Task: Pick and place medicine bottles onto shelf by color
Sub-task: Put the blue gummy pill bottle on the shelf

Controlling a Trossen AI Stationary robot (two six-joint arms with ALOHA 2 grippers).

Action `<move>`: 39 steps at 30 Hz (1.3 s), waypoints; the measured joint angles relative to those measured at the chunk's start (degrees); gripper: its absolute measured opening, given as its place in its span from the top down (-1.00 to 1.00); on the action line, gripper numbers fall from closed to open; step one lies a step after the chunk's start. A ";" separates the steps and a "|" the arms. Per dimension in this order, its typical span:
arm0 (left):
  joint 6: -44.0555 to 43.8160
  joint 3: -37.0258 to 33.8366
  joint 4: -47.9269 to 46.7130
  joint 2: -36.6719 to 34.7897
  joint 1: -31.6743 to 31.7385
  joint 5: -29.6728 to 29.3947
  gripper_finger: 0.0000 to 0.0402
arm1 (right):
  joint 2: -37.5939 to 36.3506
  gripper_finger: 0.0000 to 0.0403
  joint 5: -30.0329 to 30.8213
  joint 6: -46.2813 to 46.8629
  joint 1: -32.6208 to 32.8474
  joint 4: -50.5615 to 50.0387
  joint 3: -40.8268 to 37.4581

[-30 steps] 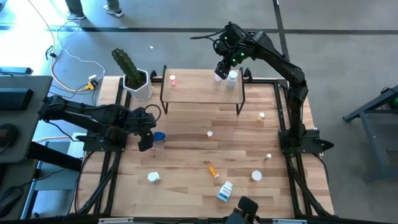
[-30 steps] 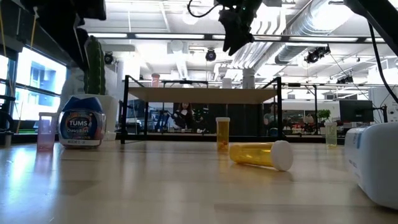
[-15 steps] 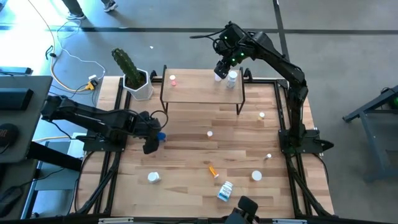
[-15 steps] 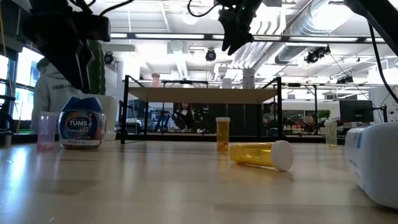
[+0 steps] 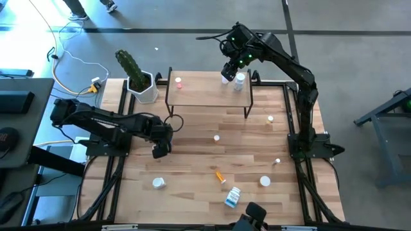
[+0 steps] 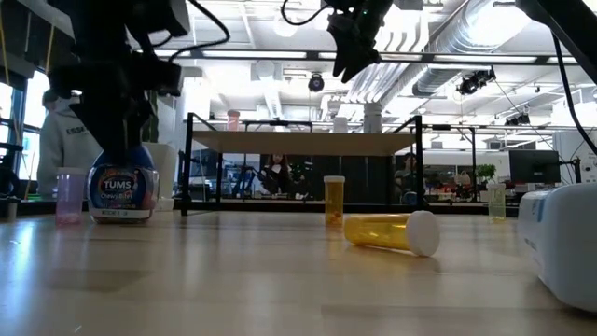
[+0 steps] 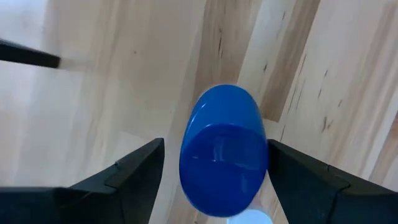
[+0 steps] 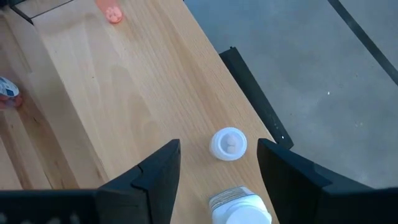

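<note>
A blue-capped bottle point(image 7: 224, 158) stands upright on the table near its left edge; the low view shows its blue label point(image 6: 121, 191). My left gripper point(image 5: 160, 145) hangs open right above it, one finger on each side of the cap, pointing down. My right gripper point(image 5: 228, 72) is open and empty above the shelf's point(image 5: 205, 96) far right end. There a small white bottle point(image 8: 229, 143) and a larger white bottle point(image 5: 239, 80) stand on the plank. A pink bottle point(image 5: 178, 83) stands at the shelf's far left.
On the table lie an orange bottle point(image 5: 220, 176), a white-and-blue bottle point(image 5: 232, 197) and several small white ones point(image 5: 158, 183). A pinkish vial point(image 6: 67, 196) stands beside the blue bottle. A cactus pot point(image 5: 142, 86) stands left of the shelf.
My left gripper has come down and now stands over the blue bottle, which has not moved.
</note>
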 joint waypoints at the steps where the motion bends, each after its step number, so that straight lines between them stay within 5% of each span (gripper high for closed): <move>1: 0.53 0.00 0.00 0.33 0.38 0.44 -0.33 | 0.00 -0.01 0.00 -0.02 0.00 0.00 0.00; 12: 1.89 0.02 1.40 1.01 2.92 5.33 0.15 | 0.00 -0.01 0.00 -0.59 0.00 0.04 0.00; 21: 0.33 0.96 0.29 1.01 4.66 6.84 0.17 | 0.00 -0.01 0.02 -1.59 0.00 0.00 0.00; 39: 5.51 26.74 -16.11 1.01 14.67 5.27 0.15 | -2.38 -0.01 6.67 -2.40 -0.24 -0.05 0.00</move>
